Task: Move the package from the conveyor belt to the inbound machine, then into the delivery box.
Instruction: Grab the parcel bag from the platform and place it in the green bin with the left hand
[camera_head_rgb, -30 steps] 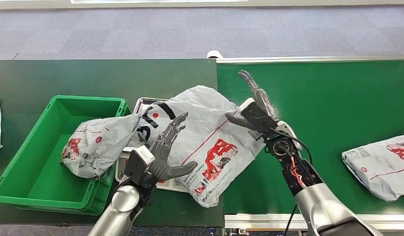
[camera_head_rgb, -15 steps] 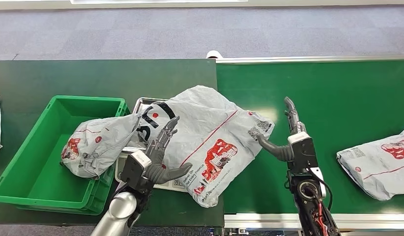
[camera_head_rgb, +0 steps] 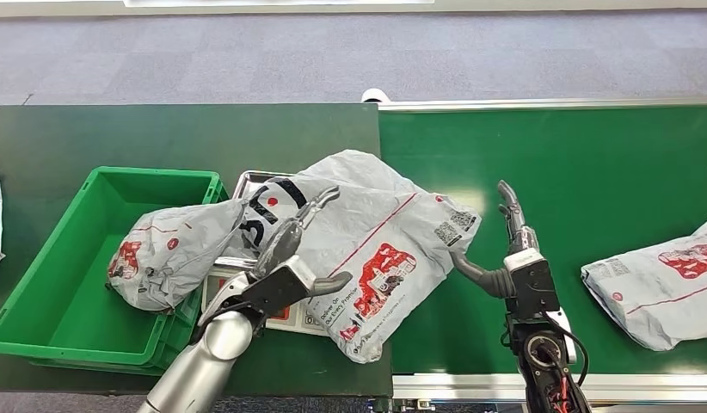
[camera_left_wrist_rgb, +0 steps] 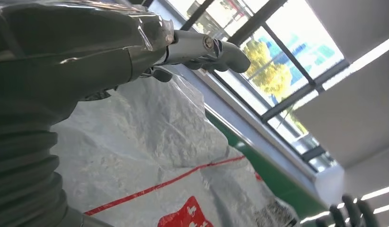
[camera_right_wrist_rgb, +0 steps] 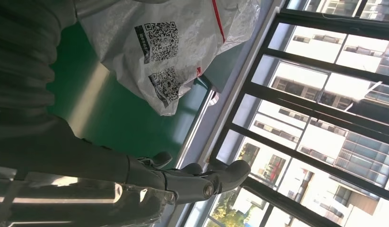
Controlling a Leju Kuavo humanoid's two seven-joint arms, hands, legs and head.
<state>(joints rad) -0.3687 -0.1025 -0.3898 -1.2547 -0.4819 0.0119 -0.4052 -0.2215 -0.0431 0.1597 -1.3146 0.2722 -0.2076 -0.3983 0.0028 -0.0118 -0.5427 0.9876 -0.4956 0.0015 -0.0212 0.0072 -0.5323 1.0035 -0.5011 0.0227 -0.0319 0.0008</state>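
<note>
My left hand [camera_head_rgb: 285, 262] lies spread and holding nothing on the near left part of the grey package [camera_head_rgb: 367, 241], which sprawls over the inbound machine [camera_head_rgb: 247, 185] and onto the conveyor belt [camera_head_rgb: 582, 163], while my right hand [camera_head_rgb: 505, 249] hovers open just right of it.

A grey plastic package [camera_head_rgb: 367, 241] with red print, a red stripe and QR codes lies crumpled and flat across the machine [camera_head_rgb: 247, 185], its right corner reaching over the green belt [camera_head_rgb: 591, 172]. The green box [camera_head_rgb: 40, 284] sits just left of the machine, open, with a second grey bag [camera_head_rgb: 165, 249] slumped over its right wall. Another bag [camera_head_rgb: 660, 284] lies on the belt, well to the right.
</note>
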